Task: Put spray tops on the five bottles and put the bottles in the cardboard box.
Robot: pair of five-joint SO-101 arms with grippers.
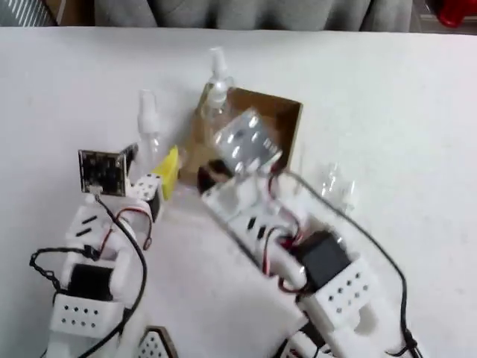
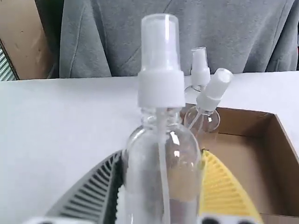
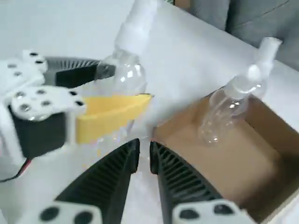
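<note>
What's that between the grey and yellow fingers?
A clear bottle with its spray top on, held between the fingers, in the left wrist view.

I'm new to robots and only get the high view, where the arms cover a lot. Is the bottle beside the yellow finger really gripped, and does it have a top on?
Observer: Yes. In the left wrist view the left fingers clamp the bottle, and its top is on.
Operator: How many bottles are at the box?
Observer: Two, both with tops: a tilted bottle and an upright bottle behind it, at a corner of the box.
Operator: Is the other arm holding anything?
Observer: No. In the right wrist view the right fingers are almost together, with nothing between them.
</note>
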